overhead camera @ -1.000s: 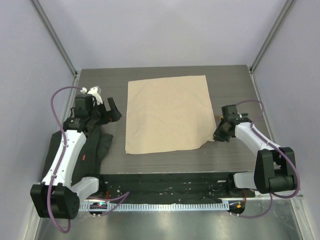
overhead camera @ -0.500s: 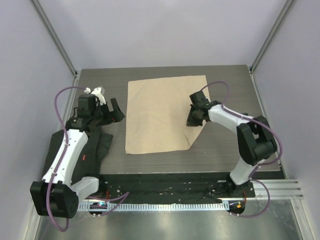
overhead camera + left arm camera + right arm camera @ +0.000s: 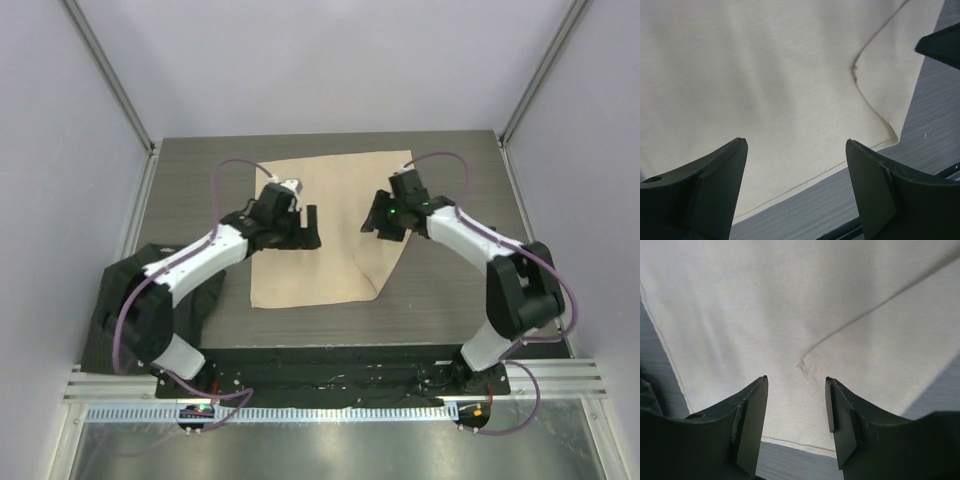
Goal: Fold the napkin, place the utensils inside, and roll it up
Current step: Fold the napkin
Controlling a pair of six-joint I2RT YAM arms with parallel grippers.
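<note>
I see the napkin (image 3: 330, 185) flat on the table (image 3: 455, 300), near right corner folded inward, my left gripper (image 3: 311, 227) fingers spread above it, my right gripper (image 3: 371, 221) fingers apart over that corner, pinching nothing

The napkin (image 3: 330, 190) is soft matt cloth, the table (image 3: 200, 170) matt wood-grain, the right pincer (image 3: 796, 379) matt black plastic.

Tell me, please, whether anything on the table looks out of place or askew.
The napkin is not flat: its near right corner is folded diagonally back onto itself, leaving a slanted edge. A dark cloth lies bunched at the table's near left edge. No utensils are visible.
</note>
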